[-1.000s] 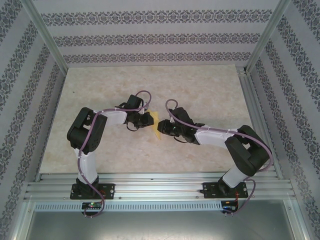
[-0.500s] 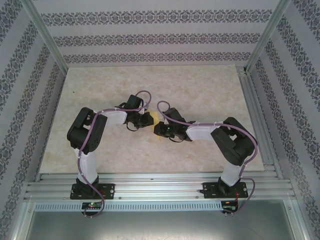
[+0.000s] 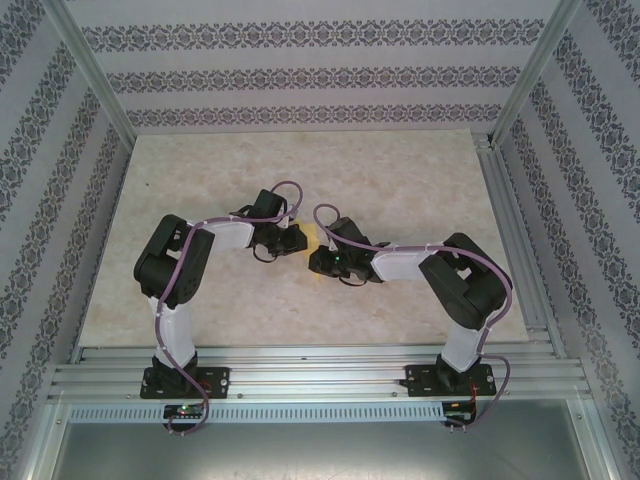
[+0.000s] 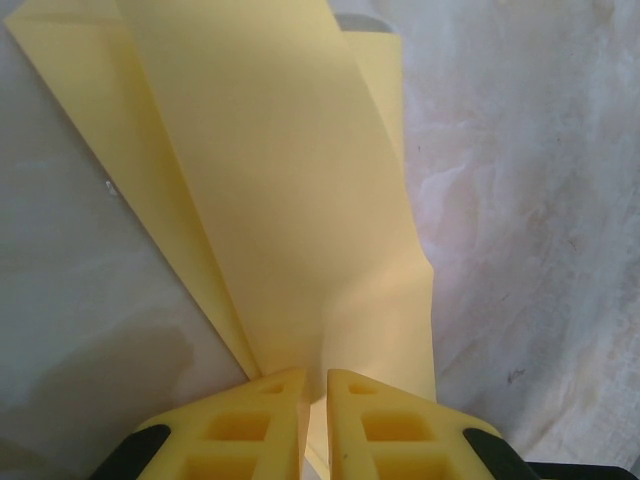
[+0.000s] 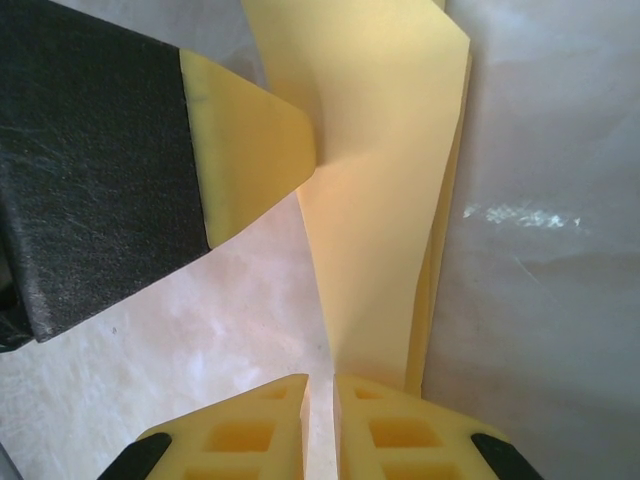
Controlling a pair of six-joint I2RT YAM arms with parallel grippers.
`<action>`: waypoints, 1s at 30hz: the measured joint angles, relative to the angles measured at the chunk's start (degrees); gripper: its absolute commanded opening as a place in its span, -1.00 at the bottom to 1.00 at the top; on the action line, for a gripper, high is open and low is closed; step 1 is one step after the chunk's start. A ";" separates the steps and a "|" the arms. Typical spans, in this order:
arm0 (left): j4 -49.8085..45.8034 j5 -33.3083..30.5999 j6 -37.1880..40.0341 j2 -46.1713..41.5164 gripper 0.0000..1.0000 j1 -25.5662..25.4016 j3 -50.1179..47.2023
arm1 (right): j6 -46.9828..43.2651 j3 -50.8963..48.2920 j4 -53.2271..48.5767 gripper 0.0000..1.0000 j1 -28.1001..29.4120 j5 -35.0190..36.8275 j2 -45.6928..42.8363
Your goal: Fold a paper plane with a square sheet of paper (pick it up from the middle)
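Holds left gripper and right gripper at the part-folded square sheet of paper (image 4: 290, 200) on the table (image 3: 400, 180), jaws nearly closed, seemingly mid-fold; next needs an aligned crease without slipping.

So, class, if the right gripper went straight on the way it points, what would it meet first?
The folded yellow sheet of paper at the right gripper's fingertips; beyond it, the table top.
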 measured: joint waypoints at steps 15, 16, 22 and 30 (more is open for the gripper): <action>-0.02 -0.44 -0.22 0.00 -0.67 -0.02 0.00 | -0.94 -0.02 0.31 -0.69 -0.11 -0.87 1.05; -0.02 -0.44 -0.22 0.00 -0.67 -0.02 0.00 | -1.18 -0.04 -0.13 -0.69 -0.09 -0.98 0.37; -0.02 -0.44 -0.24 0.00 -0.68 -0.02 0.00 | -2.12 -0.31 -1.55 -0.69 -0.09 -1.79 -2.03; -0.02 -0.44 -0.39 0.00 -0.67 -0.02 0.00 | -3.17 -1.55 -3.17 -0.69 0.02 -2.12 -2.01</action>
